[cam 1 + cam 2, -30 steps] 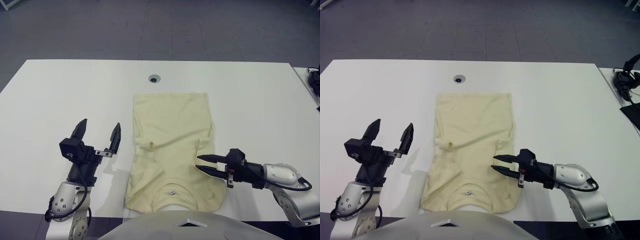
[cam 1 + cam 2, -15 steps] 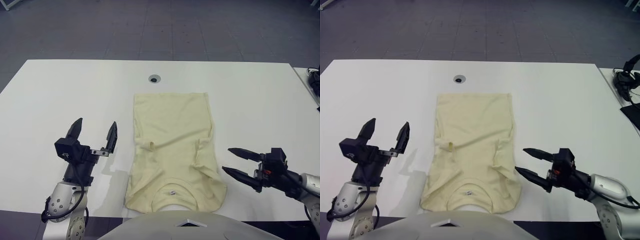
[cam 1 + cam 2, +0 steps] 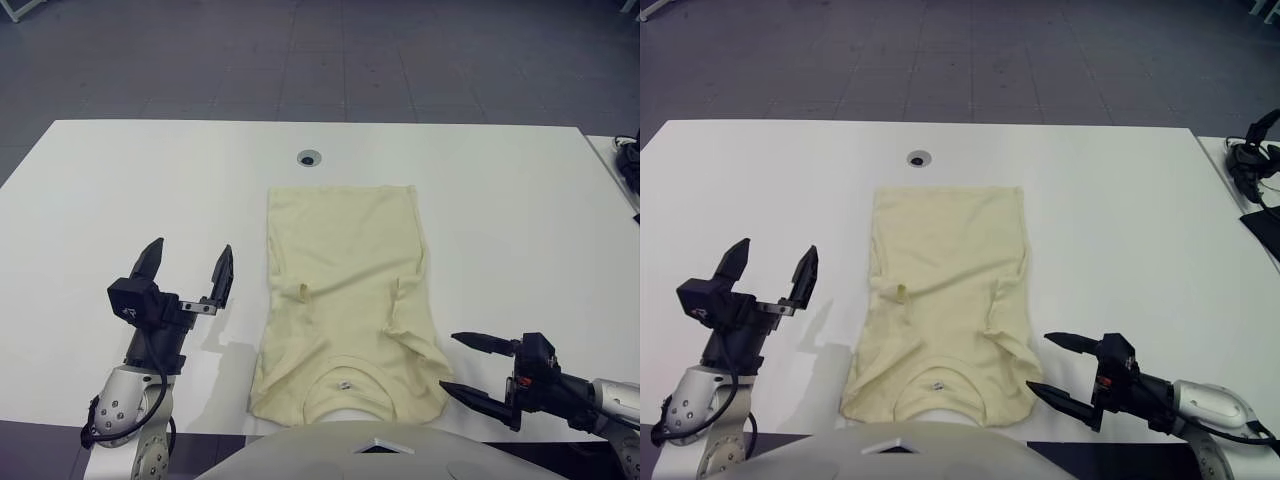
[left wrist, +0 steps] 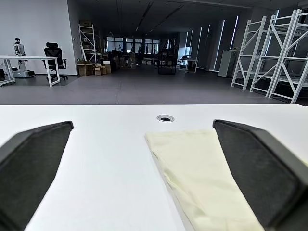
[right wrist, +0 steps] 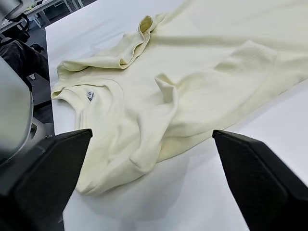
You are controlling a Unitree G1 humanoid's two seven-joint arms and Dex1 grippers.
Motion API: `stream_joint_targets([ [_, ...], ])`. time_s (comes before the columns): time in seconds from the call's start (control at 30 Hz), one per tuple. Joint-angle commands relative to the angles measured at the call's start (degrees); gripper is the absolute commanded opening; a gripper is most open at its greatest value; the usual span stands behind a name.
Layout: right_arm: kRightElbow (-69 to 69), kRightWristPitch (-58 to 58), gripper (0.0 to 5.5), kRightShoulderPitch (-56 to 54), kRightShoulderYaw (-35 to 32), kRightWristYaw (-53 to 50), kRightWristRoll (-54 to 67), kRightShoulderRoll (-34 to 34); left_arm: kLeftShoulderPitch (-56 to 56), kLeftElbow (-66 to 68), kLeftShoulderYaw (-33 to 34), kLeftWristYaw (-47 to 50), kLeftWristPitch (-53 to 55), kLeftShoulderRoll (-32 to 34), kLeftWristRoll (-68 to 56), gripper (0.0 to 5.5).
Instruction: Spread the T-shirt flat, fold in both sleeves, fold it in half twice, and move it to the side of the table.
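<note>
the pale yellow t-shirt (image 3: 345,290) lay sleeves-in at the middle of the table's (image 3: 120,180) near edge, its neck label (image 3: 343,384) too small to read. the left gripper (image 3: 190,248) gaped wide beside it; the right gripper (image 3: 450,362) gaped wide by the shirt's near-right corner.

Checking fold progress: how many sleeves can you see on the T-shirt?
2. The left sleeve lies folded in on the T-shirt's left side; the right sleeve lies folded in on its right side.

T-shirt (image 3: 945,300), sleeves folded in, flat on table (image 3: 1120,220). Right gripper (image 3: 1042,362), fingers spread, just beside collar-end corner; left gripper (image 3: 775,250), likewise spread, near opposite edge.
</note>
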Motion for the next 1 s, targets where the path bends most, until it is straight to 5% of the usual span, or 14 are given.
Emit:
stream_joint_targets([
  [0.03, 0.0, -0.4, 3.86, -0.5, 1.1, -0.7, -1.4, 0.0, 0.0, -0.5, -0.6, 0.0, 0.4, -0.1, 0.7, 5.4],
  [0.83, 0.6, -0.4, 0.04, 0.4, 0.8, 0.8, -1.9, -1.2, -0.1, -0.4, -1.6, 0.4, 0.0, -0.4, 1.4, 5.4],
  [1.0, 1.0, -0.9, 0.01, 0.4, 0.5, 1.0, -2.2, -1.1, -0.1, -0.4, -1.5, 0.5, -0.1, -0.4, 1.4, 5.4],
])
